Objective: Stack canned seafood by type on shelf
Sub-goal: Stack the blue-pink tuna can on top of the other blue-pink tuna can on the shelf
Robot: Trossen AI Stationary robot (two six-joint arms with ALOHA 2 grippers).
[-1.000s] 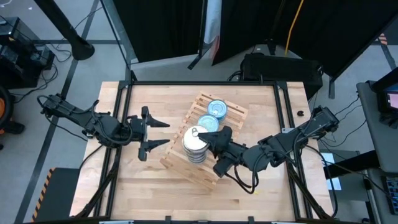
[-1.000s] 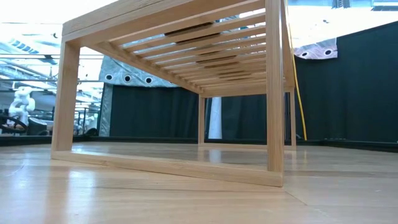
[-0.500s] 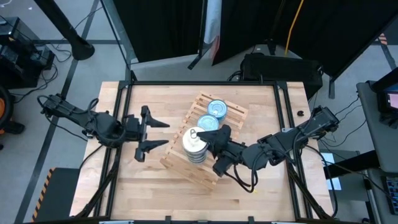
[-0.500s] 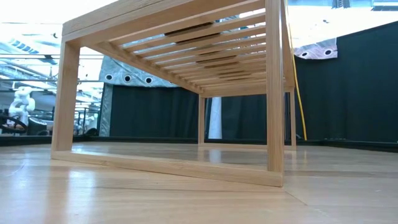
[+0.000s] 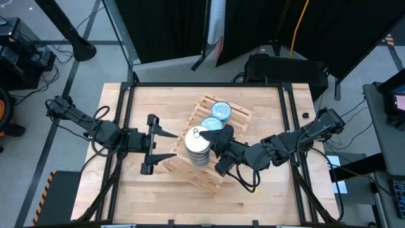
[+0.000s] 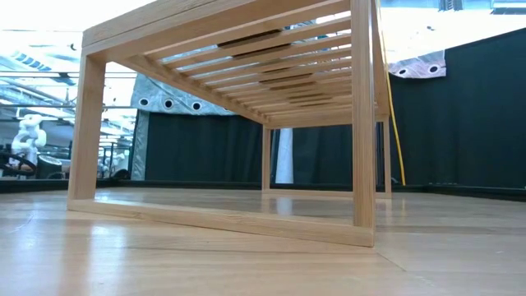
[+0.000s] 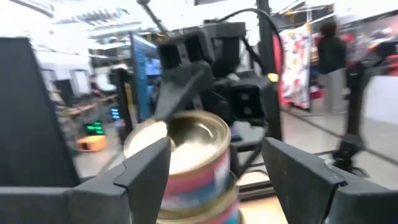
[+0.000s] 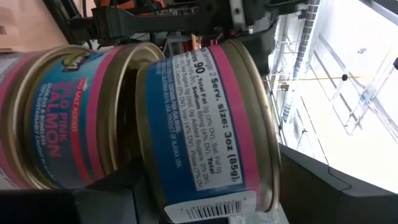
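A: What sits nearest on the table [image 5: 190,193]?

B: The near edge of the wooden rack [image 5: 229,120], which lies at an angle in the middle of the table. From table height, the rack [image 6: 238,49] shows only its frame and the underside of its slats.

A: And the tins?

B: A stack of silver-topped tins [image 5: 198,147] stands on the near left part of the rack. The top tin [image 8: 205,124] has a blue and pink label, and it sits off-centre from the tin under it [image 8: 59,118], which reads pink salmon.

A: Where is the right gripper [image 5: 215,140]?

B: On the right side of that stack. Its fingers [image 8: 323,180] sit at the edge of the top tin, spread less wide than the tin. I cannot tell whether they are pressing it or have let go.

A: And the left gripper [image 5: 166,146]?

B: Just left of the stack, pointing at it. Its fingers [image 7: 149,168] stand wide apart with nothing between them, and the stack [image 7: 189,162] shows in the gap a little beyond the tips.

A: Anything farther back?

B: Two blue-topped stacks on the rack. One blue tin [image 5: 212,125] is just beyond the silver stack, and another blue tin [image 5: 221,109] is farther still, near the rack's far end.

A: Beyond the table?

B: A person in dark clothes [image 7: 329,56] stands in the room behind, seen past the left gripper.
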